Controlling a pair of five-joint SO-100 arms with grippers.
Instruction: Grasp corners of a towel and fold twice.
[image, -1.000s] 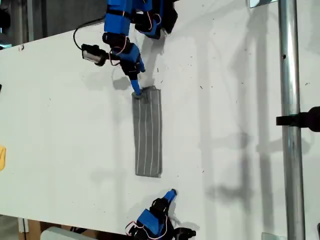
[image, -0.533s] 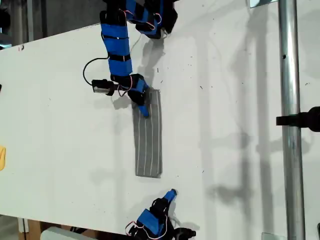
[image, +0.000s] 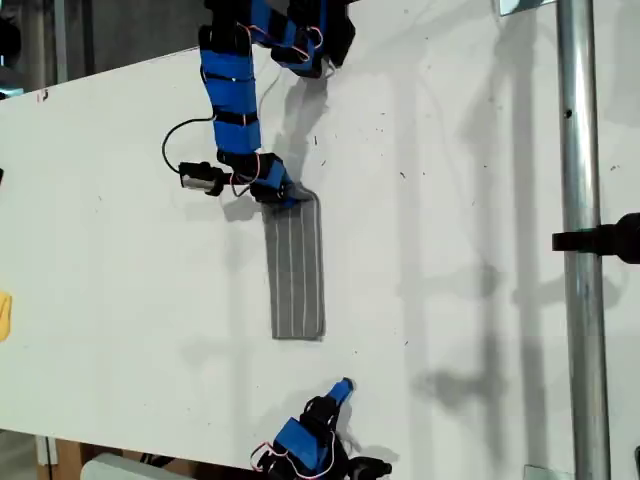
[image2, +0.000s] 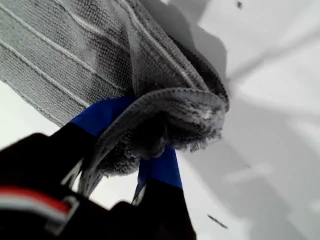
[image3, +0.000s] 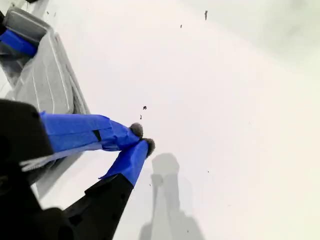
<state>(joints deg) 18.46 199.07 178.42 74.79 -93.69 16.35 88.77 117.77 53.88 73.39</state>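
Note:
The towel (image: 297, 270) lies folded into a narrow grey striped strip on the white table (image: 470, 200), running lengthwise up and down in the exterior view. My first gripper (image: 283, 193) is at the strip's upper end in that view. It is shut on the towel's bunched end (image2: 170, 112), whose fabric wraps over a blue finger (image2: 102, 115). My second gripper (image: 343, 386) rests below the strip's lower end, apart from it, shut and holding nothing (image3: 142, 141). The towel (image3: 47, 82) shows behind it in the second wrist view.
A metal pole (image: 580, 300) with a black clamp (image: 612, 240) runs down the exterior view's right. A yellow object (image: 4, 315) sits at that view's left edge. A black cable (image: 175, 140) loops beside the first arm.
My first gripper came down over the towel's upper end, closed on it, and pulled it slightly toward the exterior view's top; the strip's lower edge shifted up. The second arm stayed still.

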